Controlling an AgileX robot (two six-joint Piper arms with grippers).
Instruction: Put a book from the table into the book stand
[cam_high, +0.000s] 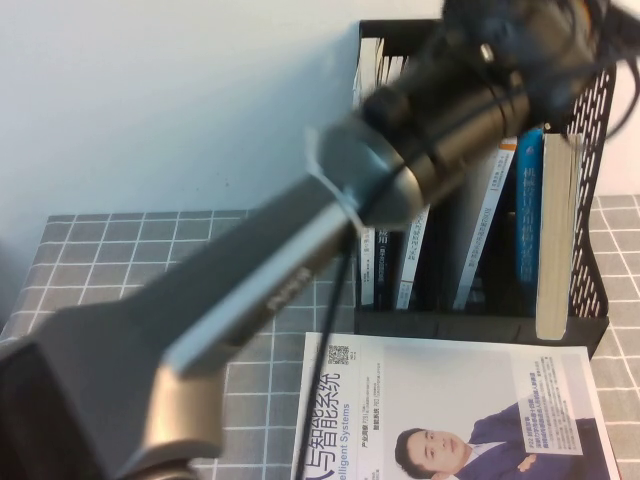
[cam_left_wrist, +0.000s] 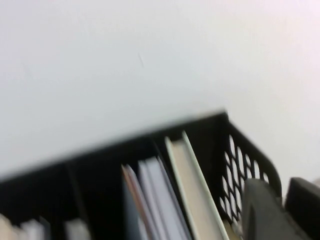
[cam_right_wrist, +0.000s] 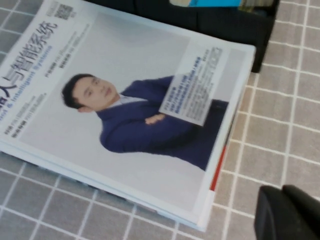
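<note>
Book stand: your left gripper hovers over it, fingers parted and empty; right gripper hangs above the table, grip unreadable.

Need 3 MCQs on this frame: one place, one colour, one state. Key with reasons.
1. Where is the large white book showing a man in a suit?
A) in the stand
B) flat on the grey grid-cloth table
C) in a gripper

2. Colour of the perforated plastic book stand?
A) black
B) white
C) red

3. How do the books in the stand sit?
A) upright
B) stacked flat
C) none there

Key:
B, it lies before the stand, with the right gripper near its corner.
A, its mesh walls are black.
A, spines stand in the slots, with the left gripper over the stand's top.
</note>
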